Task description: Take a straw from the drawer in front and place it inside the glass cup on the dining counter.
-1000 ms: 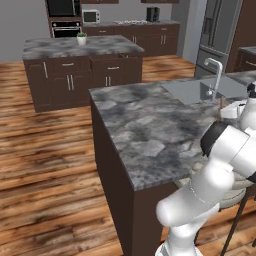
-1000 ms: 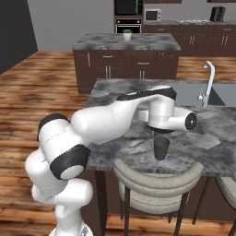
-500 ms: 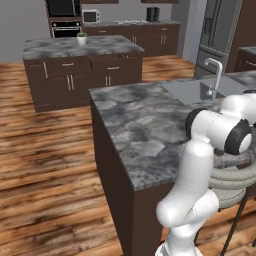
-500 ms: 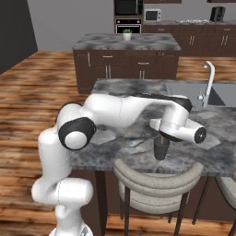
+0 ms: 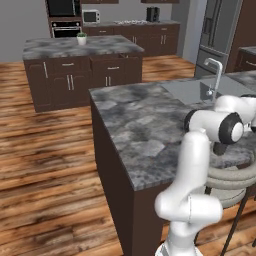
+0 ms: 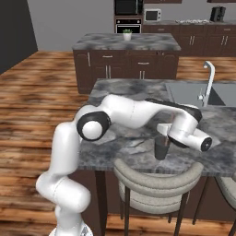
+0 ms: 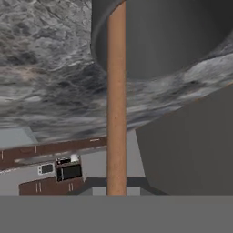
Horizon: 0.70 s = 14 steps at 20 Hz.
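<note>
In the hand view the straw (image 7: 116, 100), a thin reddish-brown stick, runs straight up from between my gripper (image 7: 116, 186) fingers, and its far end overlaps the left part of the dark grey glass cup (image 7: 173, 36). I cannot tell whether the tip is inside the cup. The cup (image 6: 161, 150) stands near the front edge of the dining counter (image 6: 124, 92), with the gripper (image 6: 163, 139) pointing nearly level toward the island, shut on the straw. From the left the gripper (image 5: 220, 147) is partly behind my elbow.
A steel sink (image 6: 221, 94) with a tap (image 6: 208, 80) is set in the counter to the right. Grey round-backed stools (image 6: 156, 177) stand along its front edge. The island (image 5: 80, 47) with several drawers and a potted plant (image 5: 81, 38) lies beyond.
The gripper has moved right and toward the front, to the cup, while the hand sank and tilted. My elbow and upper arm have swung up and to the right.
</note>
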Motion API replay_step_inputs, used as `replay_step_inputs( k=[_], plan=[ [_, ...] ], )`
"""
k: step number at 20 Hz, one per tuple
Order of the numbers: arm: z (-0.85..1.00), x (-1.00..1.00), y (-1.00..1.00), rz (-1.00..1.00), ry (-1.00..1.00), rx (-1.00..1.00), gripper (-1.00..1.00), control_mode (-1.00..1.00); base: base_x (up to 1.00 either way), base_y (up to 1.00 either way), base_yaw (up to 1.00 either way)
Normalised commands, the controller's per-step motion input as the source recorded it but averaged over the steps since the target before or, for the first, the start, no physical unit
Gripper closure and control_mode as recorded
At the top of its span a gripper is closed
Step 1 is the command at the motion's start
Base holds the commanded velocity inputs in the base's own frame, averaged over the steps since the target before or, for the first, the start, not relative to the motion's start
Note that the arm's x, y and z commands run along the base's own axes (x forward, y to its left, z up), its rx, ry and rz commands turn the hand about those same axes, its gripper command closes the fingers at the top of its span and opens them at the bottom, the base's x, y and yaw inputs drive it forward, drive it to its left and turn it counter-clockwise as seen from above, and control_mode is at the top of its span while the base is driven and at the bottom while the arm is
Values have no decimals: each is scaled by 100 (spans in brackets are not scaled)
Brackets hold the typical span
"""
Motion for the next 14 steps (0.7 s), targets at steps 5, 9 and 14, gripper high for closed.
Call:
replay_step_inputs(
  k=[5,9,14],
  plan=[
    [-19,14,-1,-2,-4,1,100,-100,0,0,0],
    [-11,2,0,-1,-8,0,100,-100,0,0,0],
    [-8,-30,19,0,-12,0,-100,-100,0,0,0]
  ],
)
